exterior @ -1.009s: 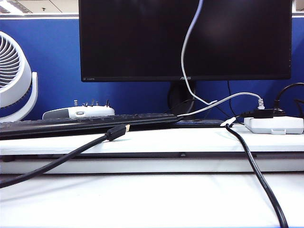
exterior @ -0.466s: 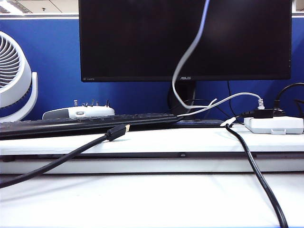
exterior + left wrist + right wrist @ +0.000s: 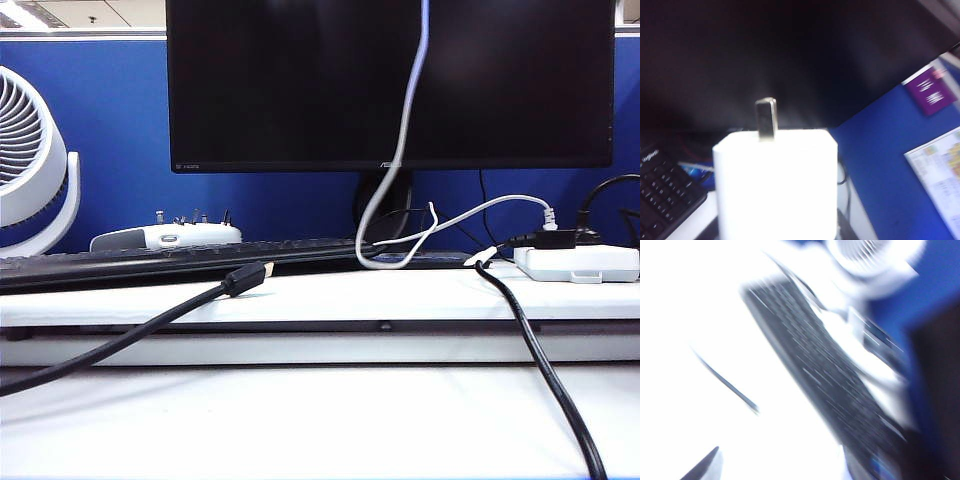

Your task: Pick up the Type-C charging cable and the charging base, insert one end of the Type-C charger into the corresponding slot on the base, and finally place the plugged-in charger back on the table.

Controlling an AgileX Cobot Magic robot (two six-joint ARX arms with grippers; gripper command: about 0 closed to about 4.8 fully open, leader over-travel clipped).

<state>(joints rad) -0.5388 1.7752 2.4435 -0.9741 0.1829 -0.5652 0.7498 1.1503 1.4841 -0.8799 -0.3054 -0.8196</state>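
Both items were off the table (image 3: 320, 420); plugging and set-down remained, by my judgement. The base (image 3: 775, 185) filled the left wrist view, prongs outward, evidently held in the left gripper, whose fingers were hidden. The cable (image 3: 405, 130) hung from above past the monitor (image 3: 300, 80); the right gripper was unseen, its view blurred, its jaws partly open.

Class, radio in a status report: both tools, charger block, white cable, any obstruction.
Left tool out of frame; charging base fills its wrist view, prong up. Right tool unseen, view blurred. Type-C charging cable hangs before the monitor, looping near the keyboard. No obstruction seen.
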